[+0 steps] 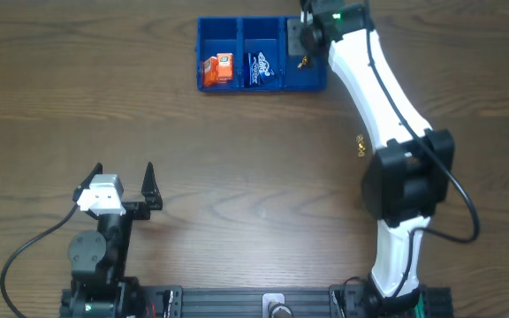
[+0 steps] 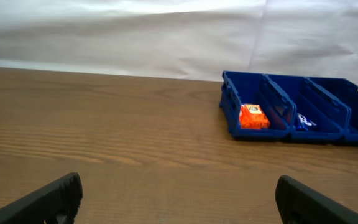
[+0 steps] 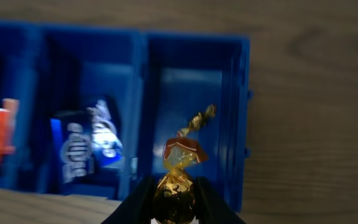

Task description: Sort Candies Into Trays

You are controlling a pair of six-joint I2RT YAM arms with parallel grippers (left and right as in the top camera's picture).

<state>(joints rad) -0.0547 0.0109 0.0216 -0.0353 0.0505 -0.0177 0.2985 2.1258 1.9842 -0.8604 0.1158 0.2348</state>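
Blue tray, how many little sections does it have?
3, side by side: the left section holds orange candy, the middle section a blue candy packet, and the right section sits below the gold-wrapped candy in the right gripper.

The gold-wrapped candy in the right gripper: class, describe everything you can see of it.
The gold candy is a rounded sweet in shiny, crinkled gold foil with brown patches. Its wrapper ends in a twisted tail pointing away from the fingers. The right gripper pinches its body from both sides, and nothing else touches it. It hangs above the end compartment of the blue tray, which has another gold candy in it.
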